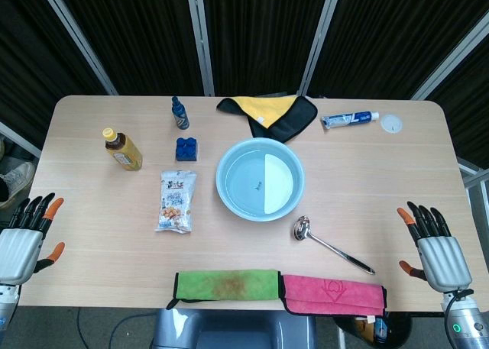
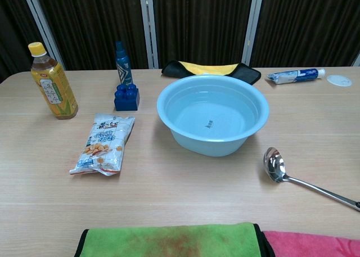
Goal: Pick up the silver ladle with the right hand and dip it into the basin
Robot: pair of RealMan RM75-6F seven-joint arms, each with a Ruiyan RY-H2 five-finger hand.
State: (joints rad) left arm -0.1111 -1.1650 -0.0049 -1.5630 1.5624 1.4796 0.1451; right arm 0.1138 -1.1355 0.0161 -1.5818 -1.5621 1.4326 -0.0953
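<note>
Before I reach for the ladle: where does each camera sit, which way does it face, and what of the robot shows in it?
Head view: high above the near table edge, looking steeply down on the whole table; left hand and right hand show open at the lower corners.
Chest view: low at the near edge, looking forward across the table toward the dark curtain; no hand or arm shows.
Shared: basin, silver ladle, snack bag, tea bottle, green towel.

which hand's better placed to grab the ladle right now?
Right. The silver ladle lies right of the basin, its handle running toward the open right hand. The left hand is at the left edge, past the snack bag.
</note>
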